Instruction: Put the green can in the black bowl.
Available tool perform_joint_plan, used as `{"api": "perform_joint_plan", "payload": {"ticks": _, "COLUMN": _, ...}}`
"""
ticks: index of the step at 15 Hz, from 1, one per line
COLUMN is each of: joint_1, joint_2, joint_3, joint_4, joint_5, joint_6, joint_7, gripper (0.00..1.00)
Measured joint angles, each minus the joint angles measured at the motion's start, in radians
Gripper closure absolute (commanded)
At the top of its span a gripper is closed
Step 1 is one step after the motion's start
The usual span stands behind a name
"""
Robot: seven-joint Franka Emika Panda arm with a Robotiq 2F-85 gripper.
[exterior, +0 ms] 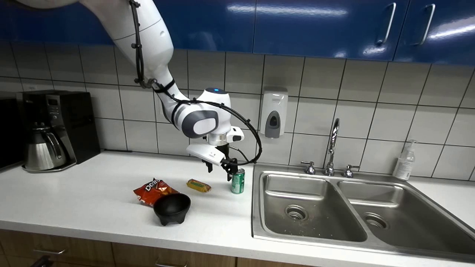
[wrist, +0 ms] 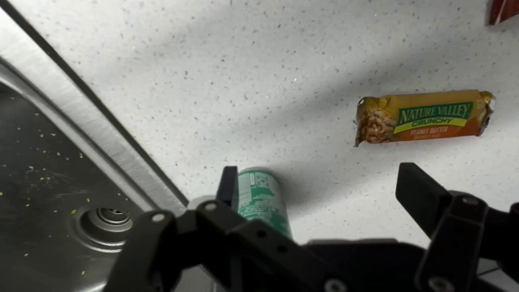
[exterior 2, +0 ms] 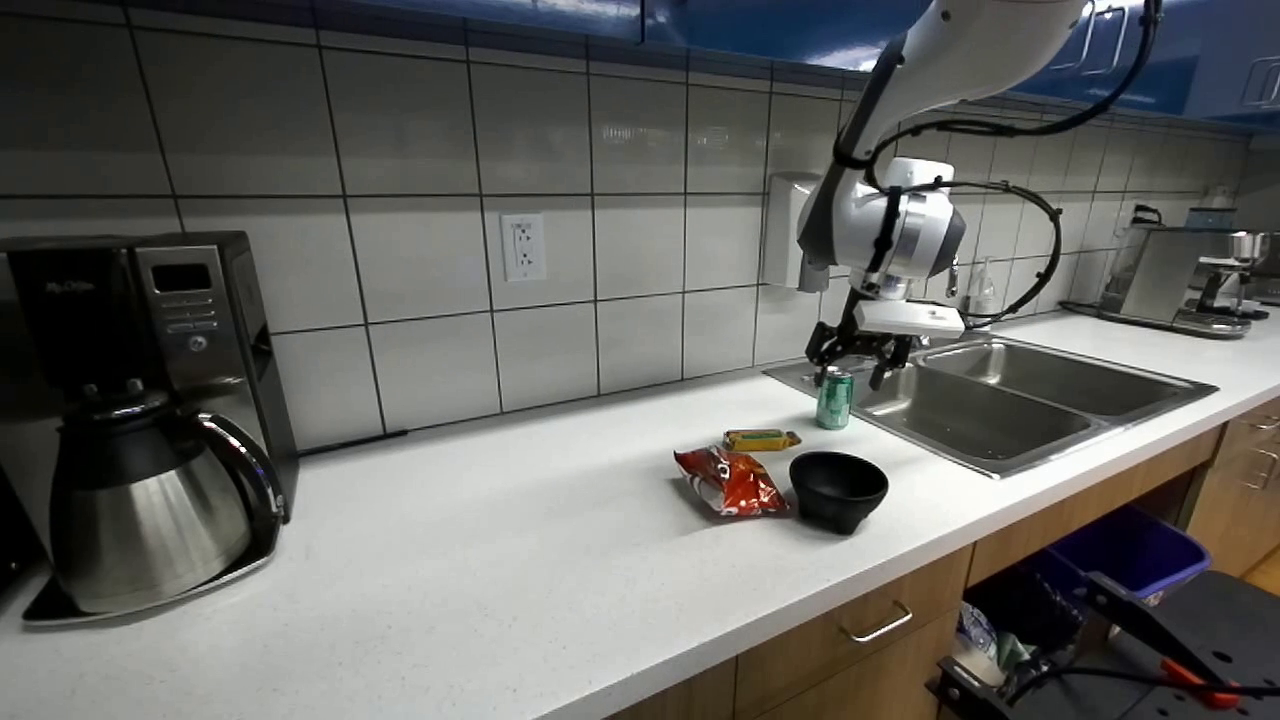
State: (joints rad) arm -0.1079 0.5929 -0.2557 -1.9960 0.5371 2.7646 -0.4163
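Your end effector (wrist: 318, 184) is released, spread wide beside the upright green can (exterior: 238, 182); in an exterior view, the black bowl (exterior: 172, 208) sits left and nearer.

The bar wrapper (wrist: 425, 117) in the wrist view reads NATURE VALLEY, CRUNCHY, PEANUT BUTTER; the red snack bag (exterior: 153, 192) says Doritos; a blurred Mr. Coffee stands on the coffee maker (exterior 2: 185, 345)

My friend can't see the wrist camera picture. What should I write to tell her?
A green can on a white counter, partly hidden by an open black gripper. At right lies a wrapped snack bar, with something red in the corner above; at left, a metal sink.
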Motion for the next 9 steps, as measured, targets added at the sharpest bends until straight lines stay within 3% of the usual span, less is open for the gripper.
{"api": "perform_joint_plan", "payload": {"ticks": 4, "joint_1": -0.107, "joint_2": 0.045, "joint_3": 0.071, "joint_4": 0.077, "joint_5": -0.144, "joint_6": -0.001, "joint_7": 0.122, "gripper": 0.00}}
{"api": "perform_joint_plan", "payload": {"ticks": 9, "joint_1": -0.159, "joint_2": 0.094, "joint_3": 0.106, "joint_4": 0.146, "joint_5": -0.219, "joint_6": -0.007, "joint_7": 0.198, "gripper": 0.00}}
